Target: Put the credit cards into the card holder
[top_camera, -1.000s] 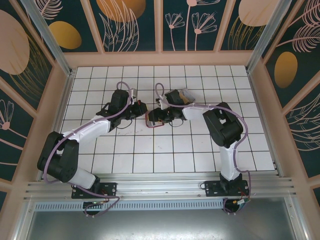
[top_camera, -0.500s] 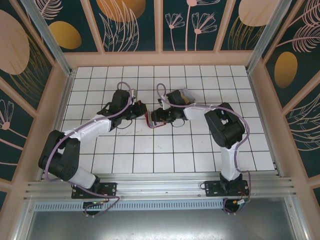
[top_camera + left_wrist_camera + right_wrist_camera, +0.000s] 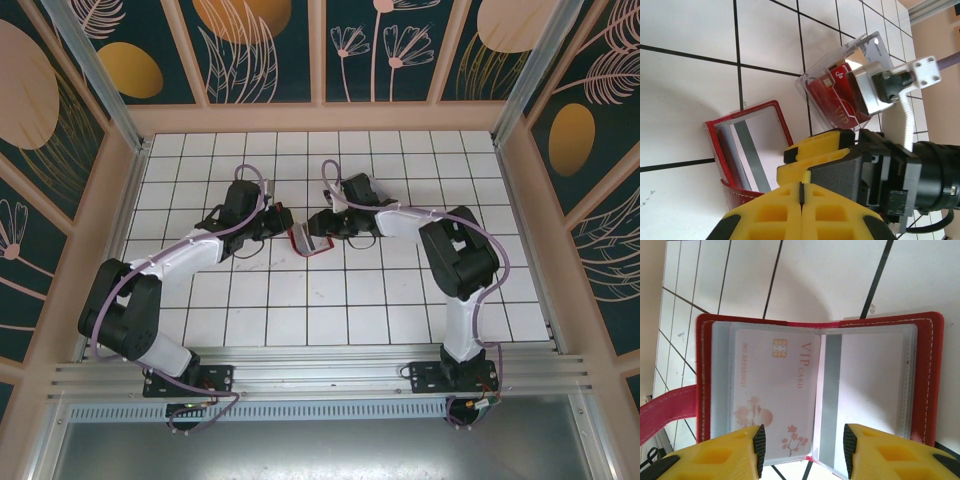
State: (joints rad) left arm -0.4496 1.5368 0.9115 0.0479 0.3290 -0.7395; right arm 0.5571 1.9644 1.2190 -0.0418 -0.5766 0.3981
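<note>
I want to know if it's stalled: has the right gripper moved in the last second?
Yes: against the tile grid, the right gripper has drawn back rightward, uncovering more of the card holder.

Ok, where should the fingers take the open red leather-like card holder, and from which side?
Probably the red cover border of the card holder, coming from that outer side. It is spread open, clear sleeves exposed, one holding a pale VIP card, so pinching the thin border keeps the pockets free.
</note>
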